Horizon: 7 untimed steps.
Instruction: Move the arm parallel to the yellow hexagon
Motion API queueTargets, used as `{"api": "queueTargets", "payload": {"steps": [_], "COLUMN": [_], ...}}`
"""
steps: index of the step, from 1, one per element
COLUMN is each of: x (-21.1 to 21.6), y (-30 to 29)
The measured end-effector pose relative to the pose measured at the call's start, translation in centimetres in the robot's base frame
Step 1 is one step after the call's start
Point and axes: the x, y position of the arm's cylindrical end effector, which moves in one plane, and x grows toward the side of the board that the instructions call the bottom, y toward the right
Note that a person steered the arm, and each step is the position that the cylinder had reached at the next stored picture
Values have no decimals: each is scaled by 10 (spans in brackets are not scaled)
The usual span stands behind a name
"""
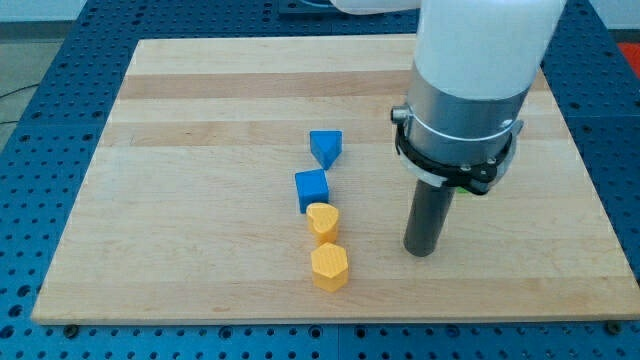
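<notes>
1. Wooden tabletop (200,120) on a blue perforated bench; four blocks stand in a short column near the middle of the tabletop's bottom edge.
2. Nearest that edge is the yellow hexagon (329,267), apart from my tip, with the yellow heart (322,220) just above it, close or touching.
3. The hexagon looks small, light and rigid, likely to slide easily on smooth wood; there is nothing to grasp, only flat side faces to push.
4. It is squat, with no clear long axis; one corner points toward the bottom edge.
5. My tip (422,252) rests toward the right edge, roughly level with the gap between heart and hexagon. The end effector is a bare rod, holding nothing.
6. Farther up: blue cube (311,189), then blue triangle (325,147).
</notes>
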Motion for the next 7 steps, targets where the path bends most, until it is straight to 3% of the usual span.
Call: {"api": "queueTargets", "payload": {"steps": [3,4,5,7], "x": [1,1,1,1], "y": [8,28,102,124]}}
